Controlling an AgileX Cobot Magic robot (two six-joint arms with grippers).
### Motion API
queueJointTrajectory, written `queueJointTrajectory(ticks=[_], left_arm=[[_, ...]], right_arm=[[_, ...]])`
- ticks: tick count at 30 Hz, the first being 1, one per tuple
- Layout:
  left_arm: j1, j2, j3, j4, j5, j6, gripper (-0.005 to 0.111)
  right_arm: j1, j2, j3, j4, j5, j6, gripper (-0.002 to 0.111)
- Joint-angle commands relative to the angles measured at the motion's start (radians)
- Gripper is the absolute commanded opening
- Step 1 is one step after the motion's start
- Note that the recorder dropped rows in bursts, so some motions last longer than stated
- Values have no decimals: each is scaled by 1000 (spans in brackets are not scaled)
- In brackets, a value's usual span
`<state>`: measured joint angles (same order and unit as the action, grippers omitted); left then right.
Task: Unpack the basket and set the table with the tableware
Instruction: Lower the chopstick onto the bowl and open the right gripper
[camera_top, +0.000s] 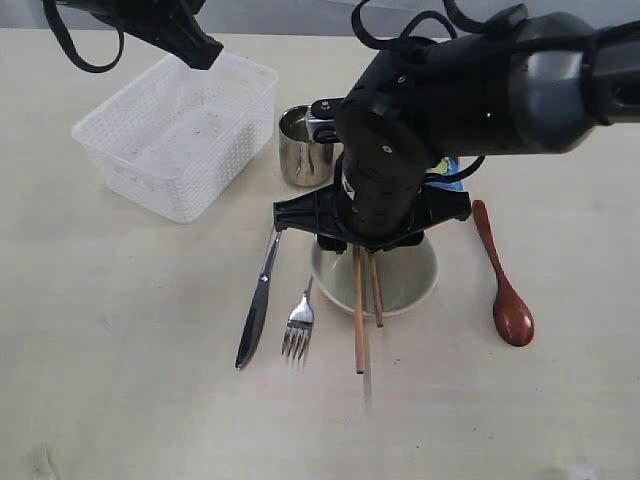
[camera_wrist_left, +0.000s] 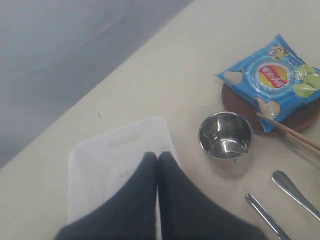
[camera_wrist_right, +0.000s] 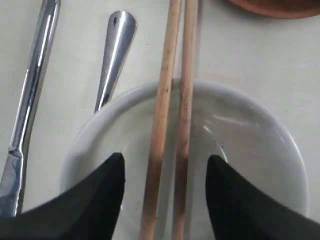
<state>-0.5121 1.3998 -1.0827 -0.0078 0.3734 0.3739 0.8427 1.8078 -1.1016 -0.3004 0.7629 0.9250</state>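
You look to be at the chopsticks step. The right jaws hang spread wide over the bowl, one on either side of the chopsticks, gripping nothing and, as far as the wrist view shows, touching neither stick. The left jaws are pressed shut and empty, up over the basket at the far left, whose floor shows bare, so the unpacking seems done. The sticks are thin, pale wooden rods lying side by side across the bowl's rim, their ends running out toward the near side of the bench. The bowl is round, shallow and smoothly glazed in cream, so I judge the sticks would roll or slide at a nudge. Your next move calls for either a straight lift clear, or a square close on both sticks together if you want them beside the bowl. Left of the bowl lie the polished steel knife and fork; right of it lies the glossy brown wooden spoon. Beyond it stands the shiny steel cup. Beside the cup, the small brown plate carries the crinkly blue chip bag. The basket is white plastic, rectangular, with lattice walls.
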Motion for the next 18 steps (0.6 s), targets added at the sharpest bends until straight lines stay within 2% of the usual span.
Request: queueJointTrajectory(ticks=[1,5,9,13,18], left_arm=[[2,-5,6,2,-7,-3,0],[2,-5,6,2,-7,-3,0],[2,-5,6,2,-7,-3,0],[2,-5,6,2,-7,-3,0],[2,-5,6,2,-7,-3,0]], right_arm=[[0,1,-3,4,-2,26,48],[0,1,-3,12,5,38,40],[0,1,-3,12,12,40,17],[0,1,-3,12,12,54,2],[0,1,-3,12,95,138,0]])
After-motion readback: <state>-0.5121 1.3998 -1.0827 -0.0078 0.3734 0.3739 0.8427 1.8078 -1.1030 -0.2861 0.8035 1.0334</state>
